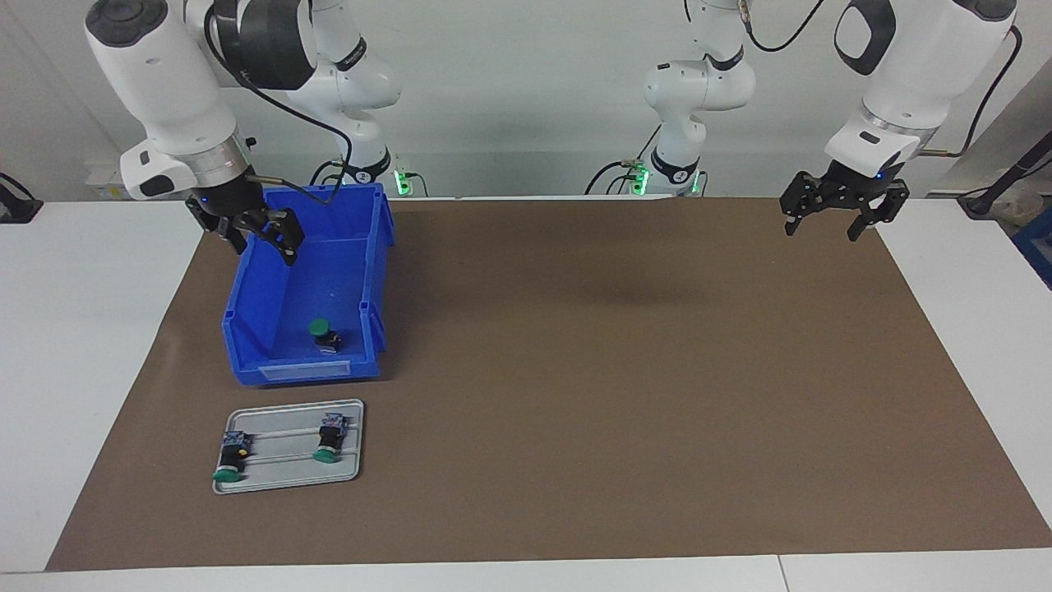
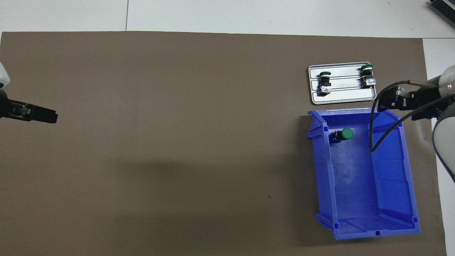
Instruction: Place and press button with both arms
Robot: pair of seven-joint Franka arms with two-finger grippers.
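The button (image 1: 325, 335) (round green cap, stubby black body) lies in the blue bin (image 1: 246, 329), at its end farther from the robots. The right gripper (image 1: 256, 234) hangs spread over the bin's rim, holding nothing; the left gripper (image 1: 824, 223) waits, spread.

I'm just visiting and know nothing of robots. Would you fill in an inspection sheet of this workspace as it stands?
Surface: brown mat on a white table.
Job's things: one green-capped button in the blue bin; two more buttons lying on the grey tray.
Clutter: nothing seen.
Grippers: right gripper over the bin's rim, fingers apart, nothing held; left gripper waits open over the mat's edge.
Cables: black cable along the right arm.
Surroundings: white wall, green lights at the arm bases.
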